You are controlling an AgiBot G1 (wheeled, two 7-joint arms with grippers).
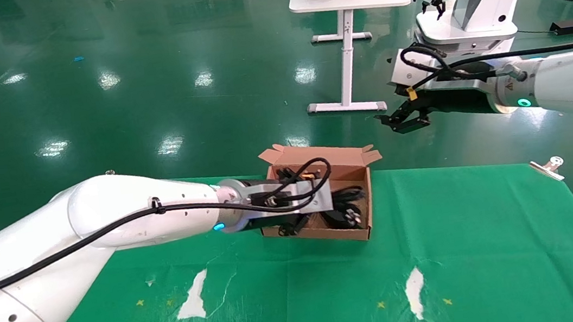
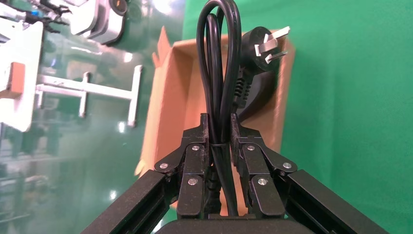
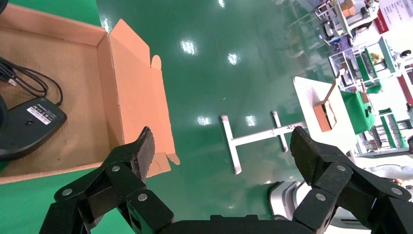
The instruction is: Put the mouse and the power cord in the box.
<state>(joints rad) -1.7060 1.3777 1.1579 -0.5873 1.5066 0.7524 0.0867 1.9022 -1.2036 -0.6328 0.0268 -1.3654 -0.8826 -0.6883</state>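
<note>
Over the box — left hand clenching the power cord.
Near the far edge of the green tabletop, the left hand is gripping a bundle of the cord's loops between its fingers, with the pronged plug hanging over the box's interior. The mouse is lying inside the box, label side up, its thin cable beside it. The right hand is hovering off the tabletop's far edge to the right — released, its fingers spread wide.
</note>
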